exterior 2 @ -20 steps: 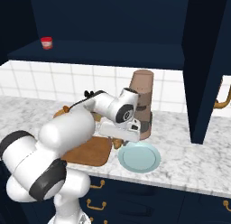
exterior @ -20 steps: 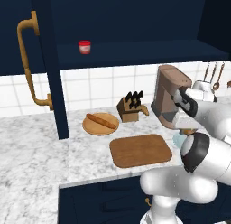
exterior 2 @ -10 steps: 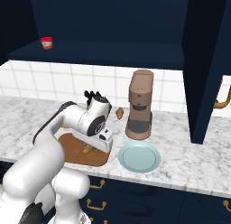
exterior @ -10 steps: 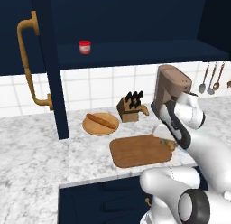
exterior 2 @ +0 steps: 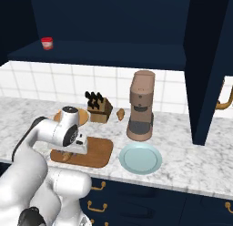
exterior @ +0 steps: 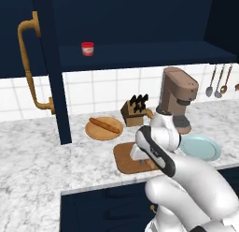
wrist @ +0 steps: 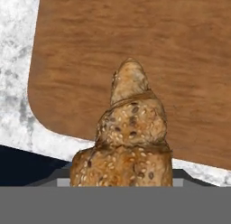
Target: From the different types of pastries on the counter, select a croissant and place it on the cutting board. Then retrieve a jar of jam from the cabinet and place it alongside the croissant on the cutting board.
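The gripper (exterior 2: 68,153) is clamping narrowly on the seeded croissant (wrist: 128,133), holding it low over the wooden cutting board (wrist: 149,47), near the board's corner at 7 o'clock in the hand view. The jar of jam (exterior: 87,48) is sitting on the cabinet shelf (exterior: 154,53), at 11 o'clock from the board.
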